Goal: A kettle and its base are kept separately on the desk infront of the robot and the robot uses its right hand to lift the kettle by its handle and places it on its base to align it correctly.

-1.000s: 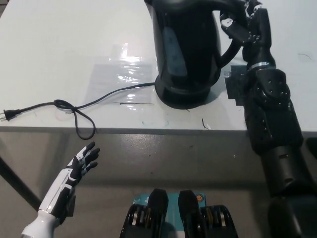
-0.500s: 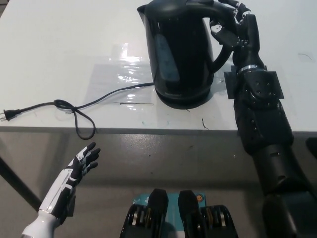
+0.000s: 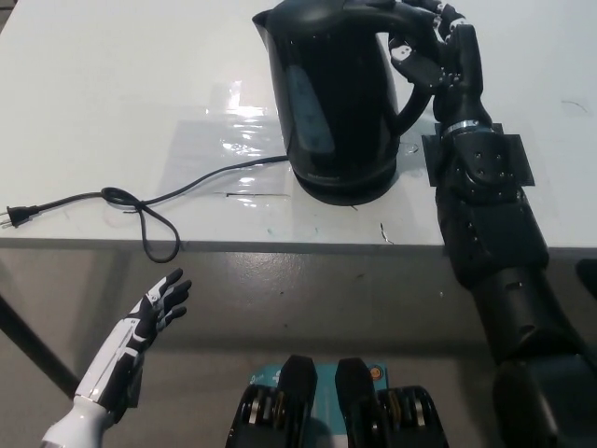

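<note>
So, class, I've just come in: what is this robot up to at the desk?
The robot's black right hand is closed around the handle of a black kettle, which is tilted, not yet seated on its base on the white desk. The base's power cord trails left across the desk, with the plug lying loose near the edge. The white left hand rests open below the desk edge, holding nothing.

White desk (image 3: 112,84): base (image 3: 343,187) under kettle (image 3: 331,93), power cord (image 3: 140,210), black patch (image 3: 508,154).
</note>
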